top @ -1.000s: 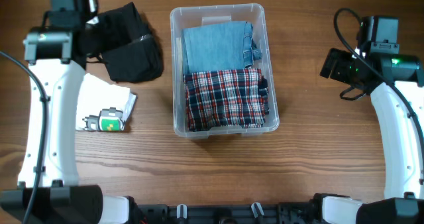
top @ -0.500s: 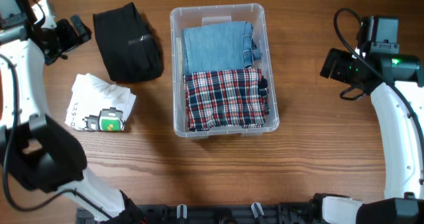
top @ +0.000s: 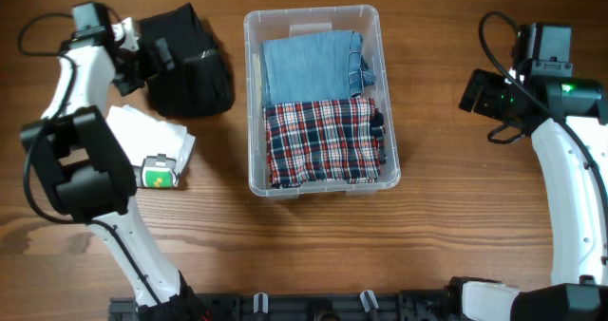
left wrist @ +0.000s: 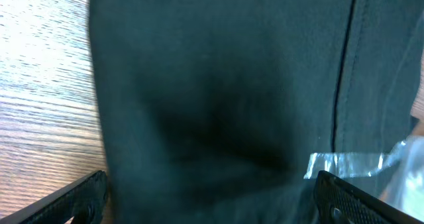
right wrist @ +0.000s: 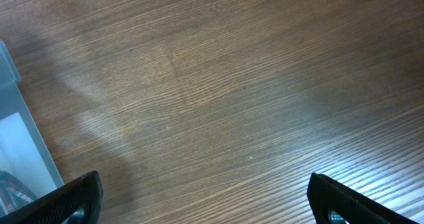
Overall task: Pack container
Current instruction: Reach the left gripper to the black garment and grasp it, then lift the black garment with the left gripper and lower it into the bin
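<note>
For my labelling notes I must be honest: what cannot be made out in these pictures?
- Black garment, left wrist: blurred, cut off at top and bottom.
- Container, right wrist: only a corner, cut by the left edge.
- White cloth, overhead: print too small, left arm covers part.
- Under the plaid cloth, overhead: hidden.

container (top: 254, 93) filled, table (top: 446, 226) free rightward — black garment (top: 190, 69) leftward
</note>
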Available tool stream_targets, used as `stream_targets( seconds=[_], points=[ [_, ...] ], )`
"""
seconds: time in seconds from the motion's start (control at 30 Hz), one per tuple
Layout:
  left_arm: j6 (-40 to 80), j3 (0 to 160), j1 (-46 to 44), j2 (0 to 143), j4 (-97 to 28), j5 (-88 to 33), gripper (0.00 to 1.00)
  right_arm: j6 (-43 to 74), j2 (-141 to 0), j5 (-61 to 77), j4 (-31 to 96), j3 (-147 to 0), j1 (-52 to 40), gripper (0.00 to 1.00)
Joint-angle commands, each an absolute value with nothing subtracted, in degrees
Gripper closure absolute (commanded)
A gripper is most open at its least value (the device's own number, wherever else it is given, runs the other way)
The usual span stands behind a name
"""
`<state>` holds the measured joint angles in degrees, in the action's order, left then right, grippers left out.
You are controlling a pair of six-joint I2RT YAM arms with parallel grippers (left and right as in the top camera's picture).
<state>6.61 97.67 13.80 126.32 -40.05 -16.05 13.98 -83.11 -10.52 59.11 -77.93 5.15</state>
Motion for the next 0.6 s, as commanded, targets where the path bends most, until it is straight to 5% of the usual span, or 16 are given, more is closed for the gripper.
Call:
stream_targets(
  seconds=[0.0,0.57],
  points=[
    [11.00,98.63,11.20,126.61,-39.59,-7.62,0.00,13.50,-82.28,-10.70,58.98,-78.63,5.17,0.00],
    [14.61,98.26,11.75,129.47,-40.82,-8.58,0.00,13.47,-82.28,-10.70,58.98,-78.63,5.17,0.00]
  ],
)
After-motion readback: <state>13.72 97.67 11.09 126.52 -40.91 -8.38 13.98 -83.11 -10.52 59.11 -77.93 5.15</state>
